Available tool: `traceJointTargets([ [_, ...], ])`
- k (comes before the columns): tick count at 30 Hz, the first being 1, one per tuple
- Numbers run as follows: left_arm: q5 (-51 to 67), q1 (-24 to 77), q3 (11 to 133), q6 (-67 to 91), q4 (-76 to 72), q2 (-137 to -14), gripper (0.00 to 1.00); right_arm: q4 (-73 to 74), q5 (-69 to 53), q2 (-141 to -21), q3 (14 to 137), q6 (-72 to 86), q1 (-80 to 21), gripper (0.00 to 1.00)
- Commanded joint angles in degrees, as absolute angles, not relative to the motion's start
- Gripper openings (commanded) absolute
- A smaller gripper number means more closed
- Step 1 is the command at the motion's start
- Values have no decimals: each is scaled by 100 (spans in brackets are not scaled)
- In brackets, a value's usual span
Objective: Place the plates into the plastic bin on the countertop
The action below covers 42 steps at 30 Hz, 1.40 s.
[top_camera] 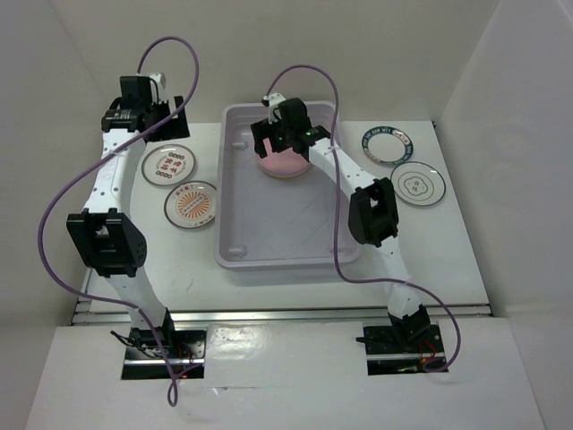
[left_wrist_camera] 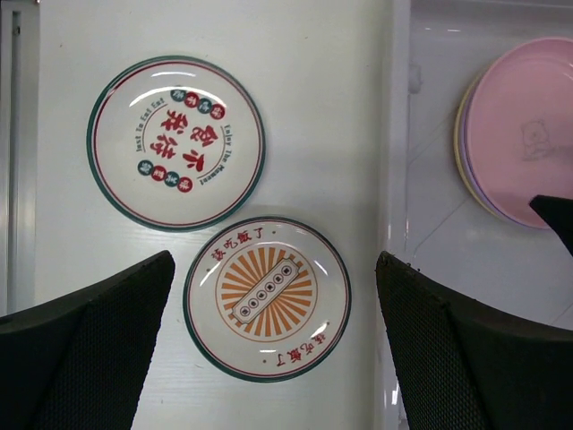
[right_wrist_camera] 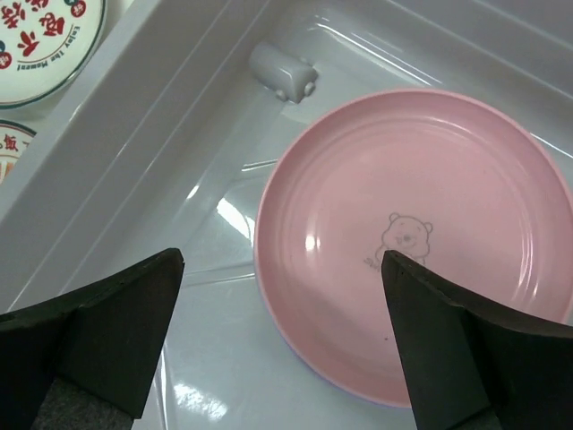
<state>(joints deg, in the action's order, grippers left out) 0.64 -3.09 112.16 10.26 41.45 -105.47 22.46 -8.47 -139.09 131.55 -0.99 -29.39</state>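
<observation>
**Pink plate lies in the bin, 4 plates sit outside**

From above: The plastic bin sits in the middle of the white countertop. The pink plate lies inside it, near the far end. The right gripper hangs right over that plate. The left gripper hangs over the far left side. 2 plates lie left of the bin: the red-marks plate and, nearer, the sunburst plate. 2 more lie right of it: the green-rim plate and, nearer, the line-drawing plate.

Left wrist: The left gripper's fingers are spread wide and hold nothing. Under them lie the red-marks plate and the sunburst plate, just beside each other. On the right, inside the bin, is the pink plate. Thin rims of more plates peep out under it.

Right wrist: The right gripper's fingers are spread wide too and hold nothing. The pink plate lies flat below them, close to the bin's wall. It has a tiny bear drawn on it.
</observation>
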Motion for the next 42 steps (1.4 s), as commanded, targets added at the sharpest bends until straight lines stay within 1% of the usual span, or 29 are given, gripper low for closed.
traceJointTargets([
  [1, -44, -562, 11005, 1301, 3911, -10301, 99, 2364, -1011, -13229, 13421, -97, -2979, 100],
  [5, -105, -878, 10609, 1590, 3674, -10239, 99, 2224, -187, -12587, 13167, -97, -2979, 100],
  [8, 130, -1246, 9951, 1993, 3246, -10029, 99, 2162, 621, -11991, 12947, 8, -2857, 100],
  [9, 254, -1344, 9523, 2073, 3087, -9967, 99, 1997, 755, -11858, 12851, 96, -2761, 100],
  [11, 604, -1615, 9108, 2240, 2570, -9861, 99, 1820, 756, -11603, 12403, 280, -2446, 100],
  [12, 693, -1687, 8931, 2389, 2401, -9800, 99, 1506, 756, -11358, 12175, 481, -2313, 100],
  [13, 755, -1740, 8660, 2486, 2260, -9800, 99, 1285, 704, -11251, 11599, 536, -2155, 100],
  [16, 1080, -1898, 8246, 2846, 1707, -9800, 99, 932, 703, -11109, 10813, 850, -1592, 100],
  [18, 1221, -1960, 7982, 3031, 1294, -9853, 99, 1159, 398, -11249, 10811, 1219, -1146, 100],
  [19, 1222, -2012, 7711, 3250, 831, -9853, 99, 1360, -118, -11311, 10811, 1335, -995, 100],
  [20, 1274, -2013, 7604, 3356, 626, -9853, 99, 1414, -375, -11364, 10811, 1458, -854, 100],
  [21, 1274, -2013, 7524, 3471, 485, -9948, 99, 1415, -613, -11425, 10811, 1581, -600, 100],
  [22, 1274, -2082, 7523, 3663, 379, -10010, 99, 1493, -1137, -11478, 10811, 1765, -458, 100],
  [23, 1353, -2083, 7454, 3752, 143, -10080, 98, 1494, -1430, -11557, 10811, 1767, -353, 98],
  [25, 1441, -2145, 7392, 3997, -43, -10291, 96, 1442, -1948, -11619, 10811, 1767, -194, 98],
  [27, 1494, -2145, 7392, 4122, -210, -10432, 96, 1441, -2021, -11619, 10811, 1767, -132, 100],
  [32, 1222, -2197, 7339, 4491, -359, -10810, 95, 1029, -2197, -11487, 10407, 1714, -132, 100],
  [36, 1143, -2197, 7453, 4710, -308, -11118, 91, 1090, -2145, -11487, 10572, 1714, -132, 100],
  [42, 686, -2197, 7690, 4887, 140, -11469, 90, 1213, -2250, -11672, 10758, 1714, -132, 100],
])
